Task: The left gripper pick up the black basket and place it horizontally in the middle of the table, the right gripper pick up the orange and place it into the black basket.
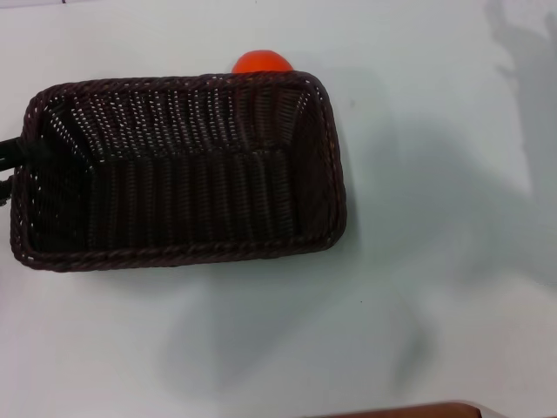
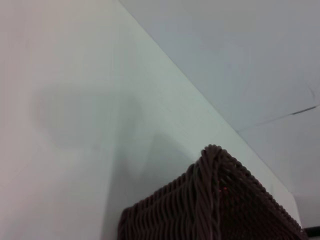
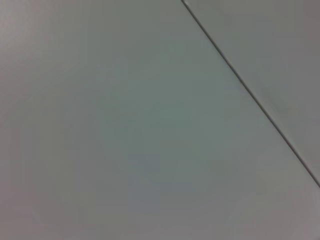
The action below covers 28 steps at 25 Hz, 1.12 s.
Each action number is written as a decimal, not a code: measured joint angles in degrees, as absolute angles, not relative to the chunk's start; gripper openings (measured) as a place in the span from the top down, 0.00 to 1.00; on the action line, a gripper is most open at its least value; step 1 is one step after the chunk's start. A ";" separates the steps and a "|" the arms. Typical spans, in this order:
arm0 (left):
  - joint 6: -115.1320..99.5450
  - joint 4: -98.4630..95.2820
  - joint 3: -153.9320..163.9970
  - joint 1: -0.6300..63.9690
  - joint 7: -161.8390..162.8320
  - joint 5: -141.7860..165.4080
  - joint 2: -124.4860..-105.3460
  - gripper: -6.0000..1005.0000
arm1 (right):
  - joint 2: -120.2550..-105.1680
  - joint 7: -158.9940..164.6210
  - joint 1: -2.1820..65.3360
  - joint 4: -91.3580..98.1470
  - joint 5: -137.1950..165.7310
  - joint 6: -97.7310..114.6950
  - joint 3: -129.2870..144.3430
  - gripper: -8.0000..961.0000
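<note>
The black basket [image 1: 174,254] lies lengthwise across the left half of the table [image 1: 435,261], its open side up and nothing inside it. Its shadow falls well below it on the table. My left gripper [image 1: 10,158] shows only as black finger ends at the basket's left short rim, opening to let go of that rim. A corner of the basket [image 2: 210,210] fills the lower part of the left wrist view. The orange [image 1: 261,62] sits on the table just behind the basket's far rim, half hidden by it. My right gripper is out of view.
A brown edge [image 1: 409,409] shows at the bottom of the head view. An arm's shadow [image 1: 522,52] lies on the table at the far right. The right wrist view shows only pale surface with a thin dark seam [image 3: 250,90].
</note>
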State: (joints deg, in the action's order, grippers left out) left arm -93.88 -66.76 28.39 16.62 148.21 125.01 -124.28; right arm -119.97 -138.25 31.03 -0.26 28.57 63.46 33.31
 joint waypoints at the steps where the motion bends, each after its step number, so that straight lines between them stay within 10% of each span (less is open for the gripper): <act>1: -94.09 -66.76 28.38 16.58 148.21 124.95 -124.26 0.50 | -119.97 -138.25 31.06 -0.26 28.59 63.42 33.34 0.08; 14: -96.63 -64.10 25.92 15.98 143.57 123.03 -122.68 0.29 | -119.68 -136.13 31.75 3.76 29.01 60.84 42.43 0.08; 21: -95.16 -54.63 19.99 16.36 130.06 118.74 -117.83 0.29 | -119.49 -133.94 31.18 7.92 29.01 60.16 49.61 0.08; 28: -97.54 -52.53 12.36 14.35 111.72 106.70 -118.35 0.29 | -116.19 -115.62 29.59 17.16 36.94 57.11 58.00 0.09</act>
